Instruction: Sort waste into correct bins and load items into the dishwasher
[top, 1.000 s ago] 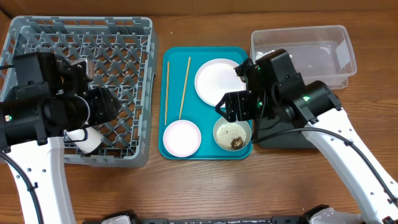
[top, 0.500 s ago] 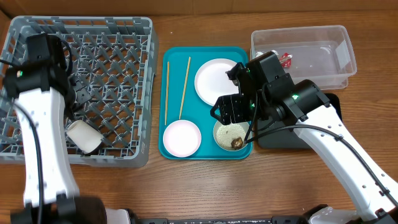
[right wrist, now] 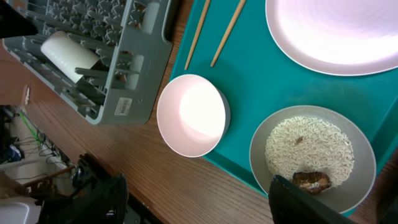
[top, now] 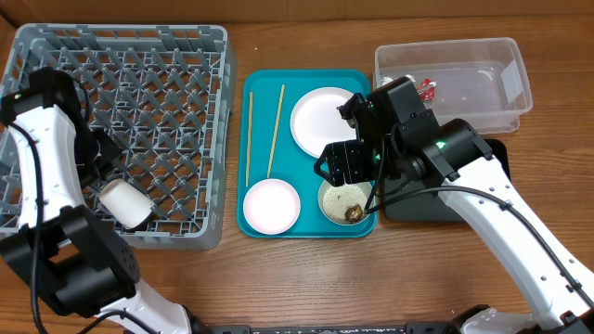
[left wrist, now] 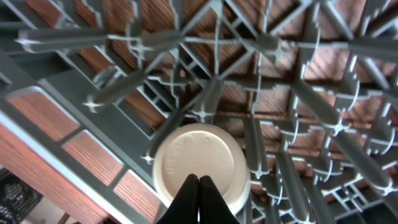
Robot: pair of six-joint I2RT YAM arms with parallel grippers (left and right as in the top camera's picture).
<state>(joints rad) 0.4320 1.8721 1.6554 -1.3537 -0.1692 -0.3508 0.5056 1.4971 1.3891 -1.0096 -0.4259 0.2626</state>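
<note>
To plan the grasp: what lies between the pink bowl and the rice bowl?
Only a bare strip of tray, clearest in the right wrist view.

Teal tray on wooden table — white cup sideways.

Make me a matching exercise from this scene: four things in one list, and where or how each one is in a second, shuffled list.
1. white plate
2. pale pink bowl
3. grey bowl
4. white cup

A. lying in the grey rack
B. holds rice and a brown scrap
C. empty, at the teal tray near left corner
D. flat, at the tray's far right

Pairs: 1-D, 2-C, 3-B, 4-A.
</note>
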